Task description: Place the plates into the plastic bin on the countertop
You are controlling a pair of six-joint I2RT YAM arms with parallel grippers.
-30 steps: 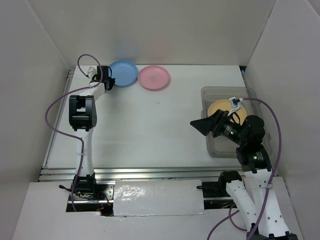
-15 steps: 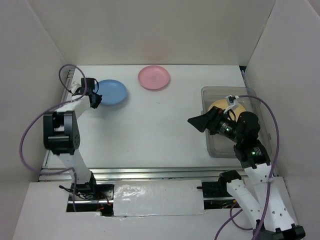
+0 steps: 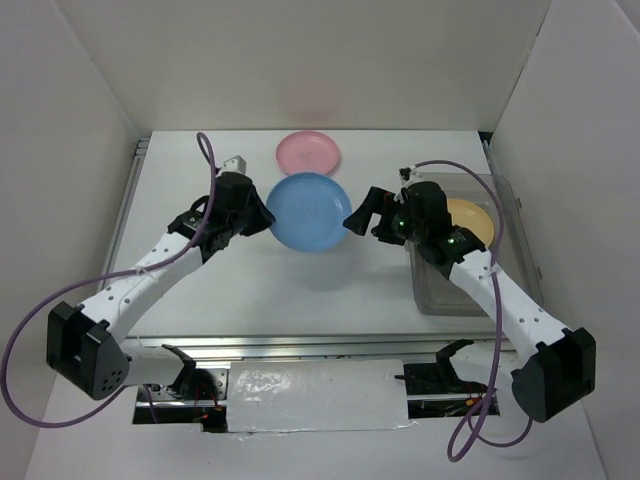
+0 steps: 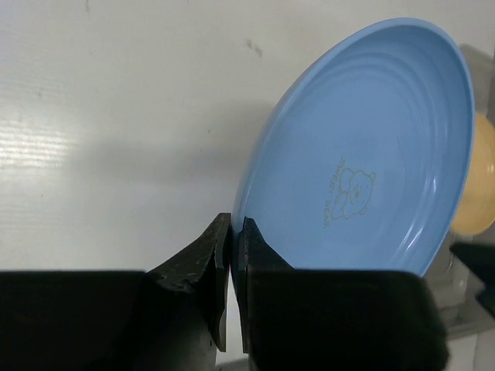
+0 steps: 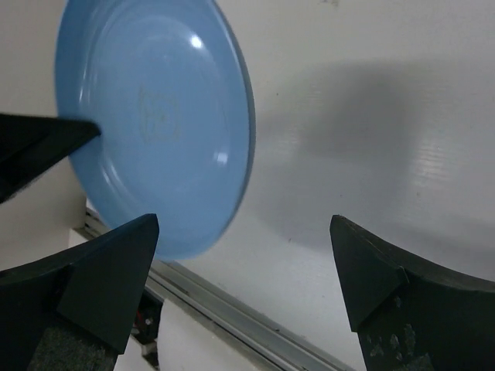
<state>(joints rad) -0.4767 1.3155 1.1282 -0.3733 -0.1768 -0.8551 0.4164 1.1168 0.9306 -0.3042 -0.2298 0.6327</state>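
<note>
Top view: the left gripper (image 3: 262, 216) clamps the 9 o'clock rim of the blue plate (image 3: 308, 212), held over the surface (image 3: 300, 290). The right gripper (image 3: 358, 221) gapes at the plate's 3 o'clock. A pink plate (image 3: 308, 153) lies at 12 o'clock, and an orange plate (image 3: 468, 218) sits in the plastic bin (image 3: 430, 296).

Left wrist: fingers pinch the tilted plate's rim.

Right wrist: fingers spread wide, blue plate at 11 o'clock.

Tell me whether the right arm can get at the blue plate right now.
Probably yes: the right gripper is open just beside the blue plate's free edge, nothing between them; the left gripper pinches the opposite rim.
</note>
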